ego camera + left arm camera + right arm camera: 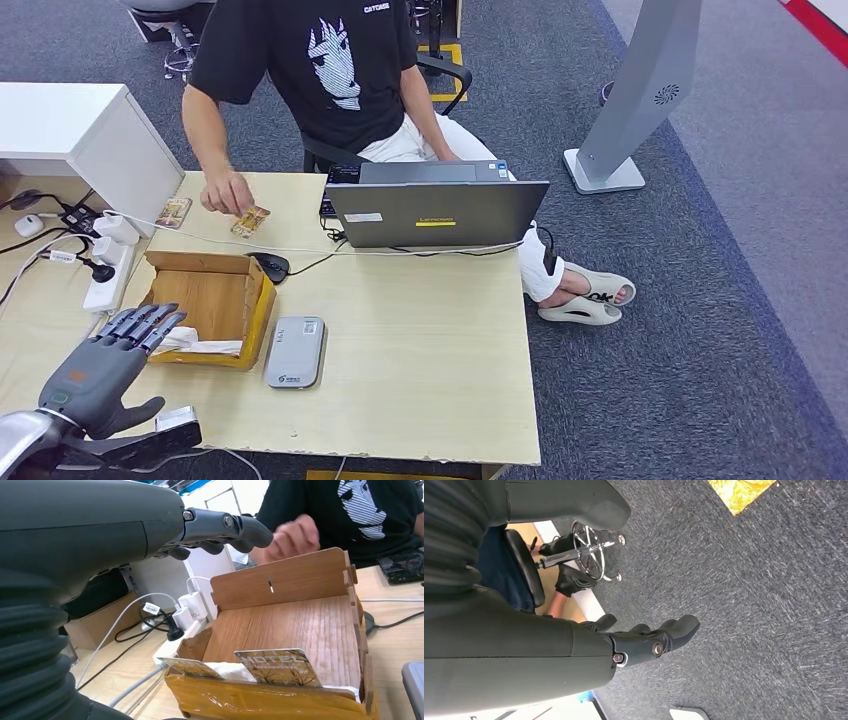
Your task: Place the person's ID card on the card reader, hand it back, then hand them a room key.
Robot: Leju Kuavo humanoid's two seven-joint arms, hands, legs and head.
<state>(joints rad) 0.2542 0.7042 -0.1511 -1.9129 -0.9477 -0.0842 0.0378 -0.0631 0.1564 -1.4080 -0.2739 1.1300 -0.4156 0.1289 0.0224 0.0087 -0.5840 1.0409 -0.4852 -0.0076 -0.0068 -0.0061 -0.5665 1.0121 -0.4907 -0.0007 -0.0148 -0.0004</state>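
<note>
A person in a black shirt sits across the desk, and their hand lays a brown patterned card on the far side of the desk. Another card lies to its left. The grey card reader lies flat near the desk's front. To its left stands a wooden box holding hotel key cards at its near end. My left hand hovers open just before the box, fingers straight and holding nothing. My right hand hangs over the carpet with nothing in it.
An open grey laptop stands behind the reader, with a black mouse and cables beside the box. A white power strip with plugs lies at the left. A white cabinet stands at the far left.
</note>
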